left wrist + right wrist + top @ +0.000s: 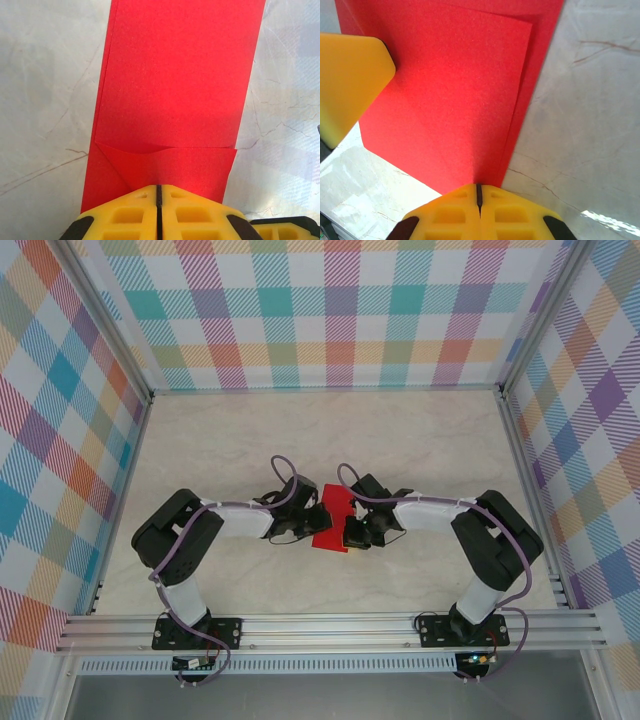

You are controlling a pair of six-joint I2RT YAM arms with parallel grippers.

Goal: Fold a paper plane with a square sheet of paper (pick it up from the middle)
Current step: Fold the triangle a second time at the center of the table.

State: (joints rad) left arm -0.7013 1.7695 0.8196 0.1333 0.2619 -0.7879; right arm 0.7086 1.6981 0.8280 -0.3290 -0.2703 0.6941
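The square sheet of paper (331, 527) is bright red and lies folded double between the two arms at the table's middle. In the left wrist view the paper (175, 90) runs away from my left gripper (159, 187), which is shut and pressing on a small folded flap. In the right wrist view my right gripper (479, 186) is shut on a corner of the paper (450, 90), where a crease starts, and the sheet lies flat on the table there. A yellow finger of the left gripper (347, 80) touches the paper's left side. Overhead, the left gripper (315, 518) and right gripper (351, 532) face each other across the sheet.
The pale marble table (420, 440) stretches behind and to both sides of the arms. Checked walls (330, 310) close in the back and sides. An aluminium rail (330, 625) runs along the near edge by the arm bases.
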